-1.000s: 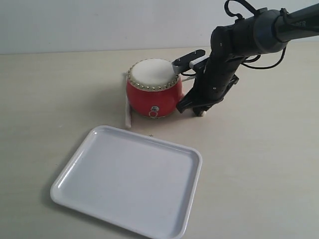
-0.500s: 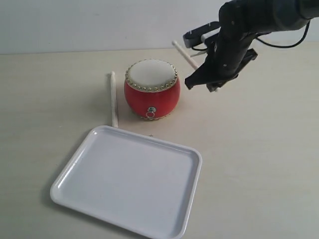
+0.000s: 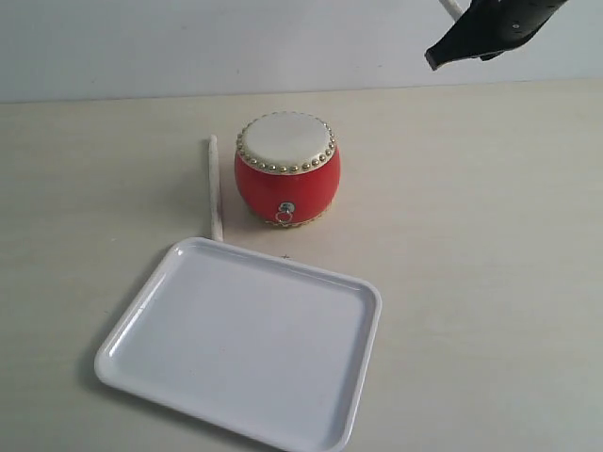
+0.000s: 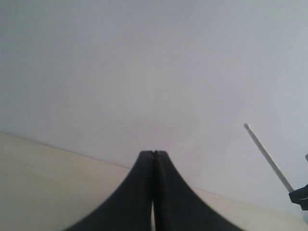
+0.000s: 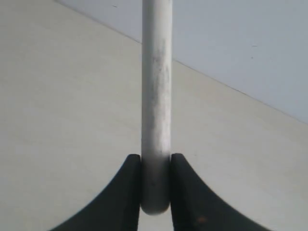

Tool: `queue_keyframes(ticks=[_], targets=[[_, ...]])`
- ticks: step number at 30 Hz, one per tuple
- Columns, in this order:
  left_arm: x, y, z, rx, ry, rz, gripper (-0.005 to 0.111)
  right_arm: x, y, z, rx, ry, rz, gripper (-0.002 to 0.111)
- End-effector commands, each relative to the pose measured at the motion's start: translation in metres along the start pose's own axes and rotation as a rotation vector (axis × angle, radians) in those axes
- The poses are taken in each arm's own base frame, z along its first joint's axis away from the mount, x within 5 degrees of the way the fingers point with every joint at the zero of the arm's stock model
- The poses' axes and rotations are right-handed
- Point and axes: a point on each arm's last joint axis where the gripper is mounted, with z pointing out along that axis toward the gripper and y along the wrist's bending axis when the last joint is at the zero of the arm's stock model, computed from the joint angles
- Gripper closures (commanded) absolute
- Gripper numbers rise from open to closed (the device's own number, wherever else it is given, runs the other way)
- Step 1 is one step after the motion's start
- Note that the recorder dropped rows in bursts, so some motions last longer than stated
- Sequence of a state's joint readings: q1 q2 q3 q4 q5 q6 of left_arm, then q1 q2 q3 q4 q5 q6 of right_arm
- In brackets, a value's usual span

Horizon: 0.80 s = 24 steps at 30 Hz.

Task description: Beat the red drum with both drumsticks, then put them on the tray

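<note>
The small squat drum with the glossy red body (image 3: 287,179) stands upright on the pale beige table (image 3: 490,282). Its cream-white skin faces up, a ring of gold studs goes around the skin, and a small metal ring hangs on the side toward the camera. One thin cream-white wooden drumstick (image 3: 214,188) lies flat on the table just beside the drum, on its left in the exterior view, apart from it. The near end of the stick reaches the far rim of the large flat white plastic tray (image 3: 141,330), which lies in front of the drum with nothing in it.

My right gripper (image 5: 156,166) is clamped on the second cream-white drumstick (image 5: 156,96), close to its end, and the stick stands out straight between the two black fingers. In the exterior view this gripper (image 3: 443,49) is high in the top right corner, well apart from the drum. My left gripper (image 4: 153,159) has its fingers pressed together with nothing between them, and it looks at the plain wall.

A moment ago my right gripper was lower, near the right side of the drum; now it has gone up. The drum, the lying stick and the tray have not moved.
</note>
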<state>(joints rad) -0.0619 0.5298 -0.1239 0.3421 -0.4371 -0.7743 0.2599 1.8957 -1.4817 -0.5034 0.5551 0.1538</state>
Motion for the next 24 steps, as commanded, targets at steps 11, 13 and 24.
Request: queue_keyframes(ticks=[11, 13, 24], targets=[[-0.072, -0.031, 0.11, -0.001, 0.334, 0.036, 0.107, 0.034, -0.012, -0.058, 0.027, 0.08, 0.076, 0.108], [-0.083, -0.031, 0.127, -0.014, 0.313, 0.09, 0.107, 0.044, -0.01, -0.072, 0.006, 0.048, 0.115, 0.108], [-0.087, 0.036, 0.176, -0.536, 0.38, 0.823, 0.107, 0.069, -0.005, -0.114, -0.064, -0.028, 0.188, 0.108]])
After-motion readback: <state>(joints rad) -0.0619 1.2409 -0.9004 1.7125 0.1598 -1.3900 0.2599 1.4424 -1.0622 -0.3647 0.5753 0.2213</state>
